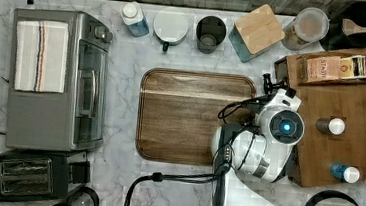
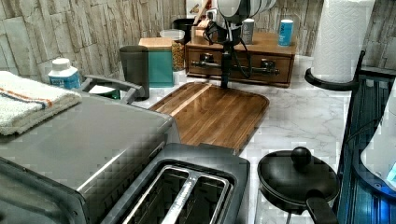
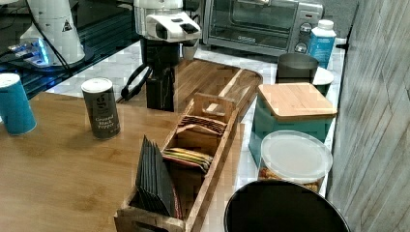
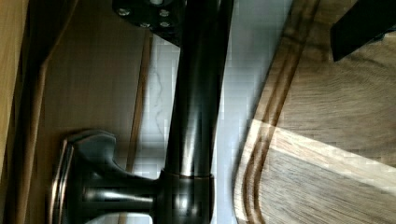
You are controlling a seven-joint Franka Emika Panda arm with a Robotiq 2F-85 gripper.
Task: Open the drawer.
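Marble tabletop (image 2: 299,112) carried the drawer (image 2: 240,65) in the left view's upper middle, stiff wood likely sliding straight if pulled by its rigid bar handle (image 4: 196,93), which the end effector (image 2: 226,70) apparently straddled, open and not clamped.

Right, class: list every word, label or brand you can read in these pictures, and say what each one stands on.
"STASH": tea box on the wooden unit, top view.
"Ground Black Pepper": dark shaker, right view.
Blue bottle label: too blurred to read.
Oven brand strip: too small to read.
Blue can: no text legible.
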